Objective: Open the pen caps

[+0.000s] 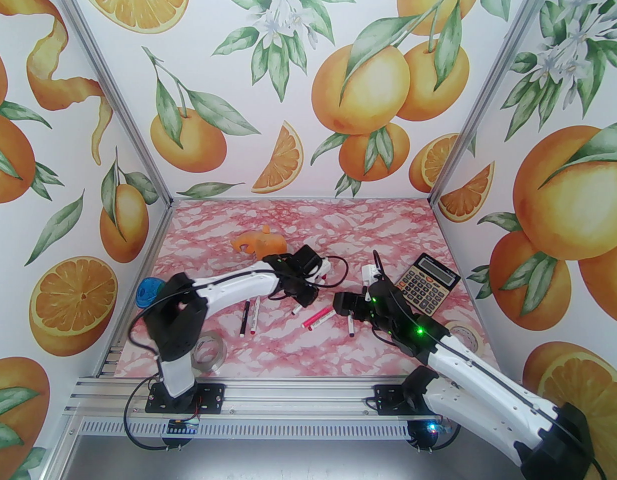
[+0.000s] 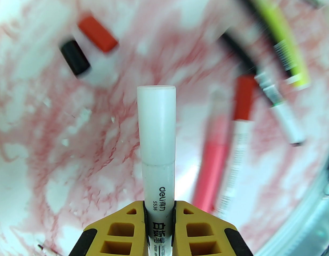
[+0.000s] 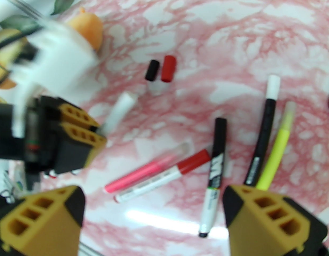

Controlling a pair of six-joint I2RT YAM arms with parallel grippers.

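Uncapping is in hand: the white Deli marker [image 2: 158,180] is clamped in the closed left gripper [image 2: 159,207]; its cap [image 2: 156,124] must be pinched by the empty, wide-open right gripper [image 3: 152,196]

My workplace: orange-print walls around a pink marble table.
The back wall [image 1: 298,68], the left wall [image 1: 48,168] and the right wall [image 1: 563,168] around me are white, printed with whole oranges, slices, curls of peel, green leaves and white blossom. Bare aluminium posts [image 1: 119,98] run down the two far corners where the walls meet. The tabletop [image 1: 288,348] under me is veined pink and white like marble, and at its near edge lies a slotted aluminium rail [image 1: 288,393]. The light is bright and even, and a white glare [image 3: 159,217] shines on the glossy top.
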